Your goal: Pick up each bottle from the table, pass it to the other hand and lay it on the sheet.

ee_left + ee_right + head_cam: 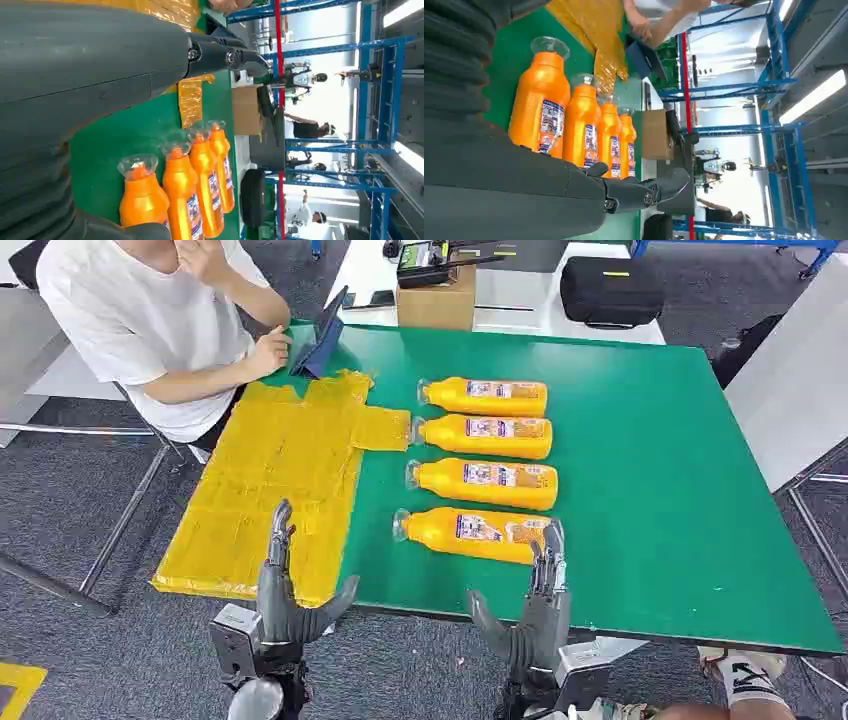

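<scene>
Bottles: we see four lying on their sides in a row on the green table [650, 440], caps toward the yellow sheet [270, 490], so each is an easy side grab and a short carry. The nearest bottle [470, 533] lies just ahead of our right hand [535, 615], whose fingertips [548, 552] reach its base end (contact unclear). Fingers spread, holding nothing. Our left hand [285, 595] hovers over the sheet's near edge, spread and empty, likely waiting for the handover.

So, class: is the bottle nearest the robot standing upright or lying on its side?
Lying on its side. The nearest bottle rests lengthwise on the green table, cap pointing toward the yellow sheet.
</scene>
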`<state>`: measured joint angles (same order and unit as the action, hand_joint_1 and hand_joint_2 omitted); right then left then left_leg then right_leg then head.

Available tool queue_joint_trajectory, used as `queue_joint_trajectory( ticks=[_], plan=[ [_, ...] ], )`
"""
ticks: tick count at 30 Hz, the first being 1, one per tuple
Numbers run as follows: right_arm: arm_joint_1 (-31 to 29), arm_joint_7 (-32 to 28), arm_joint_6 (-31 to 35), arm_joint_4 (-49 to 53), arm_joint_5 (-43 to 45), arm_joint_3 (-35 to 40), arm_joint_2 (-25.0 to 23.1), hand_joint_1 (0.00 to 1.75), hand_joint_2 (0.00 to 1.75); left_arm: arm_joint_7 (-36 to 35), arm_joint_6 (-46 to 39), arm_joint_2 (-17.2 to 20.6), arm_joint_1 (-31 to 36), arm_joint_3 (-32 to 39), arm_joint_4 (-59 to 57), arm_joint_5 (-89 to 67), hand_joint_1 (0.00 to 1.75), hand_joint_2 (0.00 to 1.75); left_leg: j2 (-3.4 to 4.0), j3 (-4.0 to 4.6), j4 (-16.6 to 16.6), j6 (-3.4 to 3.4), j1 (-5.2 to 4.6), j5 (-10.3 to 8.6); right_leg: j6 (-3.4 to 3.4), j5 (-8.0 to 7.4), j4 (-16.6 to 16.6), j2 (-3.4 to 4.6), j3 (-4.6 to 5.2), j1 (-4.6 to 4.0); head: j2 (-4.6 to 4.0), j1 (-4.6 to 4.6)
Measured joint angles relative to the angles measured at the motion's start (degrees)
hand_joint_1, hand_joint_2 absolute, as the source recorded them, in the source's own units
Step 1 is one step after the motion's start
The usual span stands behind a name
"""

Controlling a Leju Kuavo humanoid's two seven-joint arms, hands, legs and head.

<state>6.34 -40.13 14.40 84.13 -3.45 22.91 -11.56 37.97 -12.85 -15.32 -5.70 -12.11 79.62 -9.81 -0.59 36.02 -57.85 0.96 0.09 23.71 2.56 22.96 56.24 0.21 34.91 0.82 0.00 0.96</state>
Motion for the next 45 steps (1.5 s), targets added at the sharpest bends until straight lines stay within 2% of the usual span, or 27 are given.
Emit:
queue_joint_trajectory(
  ticks=[13, 20, 23, 26, 31, 36, 39, 45],
  plan=[
    [0.0, 0.77, 1.16, 0.0, -2.59, 0.0, 0.0, 0.0, 1.75, -0.13, 0.0, 0.0, -0.02, 0.0, 0.0, -0.42, 0.0, 1.75, 0.0, 0.0, 0.0, 0.0, 0.0, 0.0, 0.0, 0.0, 0.0, 0.0, 0.0, 0.0, 0.0, 0.0],
    [0.2, 10.32, 7.92, 0.24, -23.57, -1.15, 2.05, 0.0, 1.75, 0.19, 1.83, 0.0, -0.59, 0.28, 0.31, -0.44, 0.0, 1.75, -0.02, 0.01, 0.0, 0.02, -0.01, 0.01, 0.0, 0.0, -0.01, -0.01, -0.01, 0.01, 0.0, 0.0],
    [-0.88, 15.54, 11.31, 0.07, -38.39, -3.92, 4.88, 0.0, 1.75, 0.48, 3.25, 0.0, -0.94, 0.52, 0.66, -0.52, 0.0, 1.75, -0.02, 0.02, 0.0, 0.05, -0.07, 0.03, 0.02, -0.01, -0.02, 0.0, -0.01, 0.07, 0.0, 0.0],
    [-2.73, 17.81, 11.93, -0.88, -47.09, -6.67, 7.7, 0.0, 1.75, 0.68, 4.13, 0.0, -0.96, 0.7, 0.68, -0.59, 0.0, 1.75, -0.02, 0.01, 0.0, 0.1, -0.17, 0.04, 0.05, -0.03, -0.03, 0.0, -0.01, 0.16, 0.0, 0.0],
    [-5.64, 21.05, 10.73, -2.73, -56.34, -8.76, 12.28, 0.0, 1.75, 0.79, 5.51, 0.0, -0.92, 1.27, 0.72, -0.7, 0.0, 1.75, -0.01, 0.01, -0.01, 0.13, -0.18, 0.02, 0.08, -0.05, -0.03, 0.0, -0.01, 0.17, 0.0, 0.0],
    [-8.48, 23.01, 7.93, -5.03, -59.28, -8.85, 15.43, 0.0, 1.75, 0.79, 6.82, 0.0, -0.62, 1.53, 0.72, -0.9, 0.0, 1.75, -0.01, 0.02, -0.02, 0.13, -0.18, 0.03, 0.08, -0.04, -0.02, 0.0, -0.01, 0.16, 0.0, 0.02],
    [-10.51, 23.06, 5.31, -7.06, -58.31, -8.85, 16.72, 0.0, 1.75, 0.79, 7.39, 0.0, -0.13, 1.53, 0.72, -0.94, 0.0, 1.75, -0.02, 0.02, -0.02, 0.14, -0.18, 0.02, 0.08, -0.04, -0.02, -0.01, -0.01, 0.16, 0.0, 0.0],
    [-12.75, 22.77, 4.37, -10.06, -57.61, -8.72, 17.97, 0.0, 1.75, 0.83, 8.15, 0.0, 0.1, 1.4, 0.48, -0.94, 0.0, 1.75, -0.01, 0.02, -0.02, 0.14, -0.18, 0.02, 0.08, -0.04, -0.02, 0.0, -0.01, 0.16, -0.02, 0.02]
  ],
)
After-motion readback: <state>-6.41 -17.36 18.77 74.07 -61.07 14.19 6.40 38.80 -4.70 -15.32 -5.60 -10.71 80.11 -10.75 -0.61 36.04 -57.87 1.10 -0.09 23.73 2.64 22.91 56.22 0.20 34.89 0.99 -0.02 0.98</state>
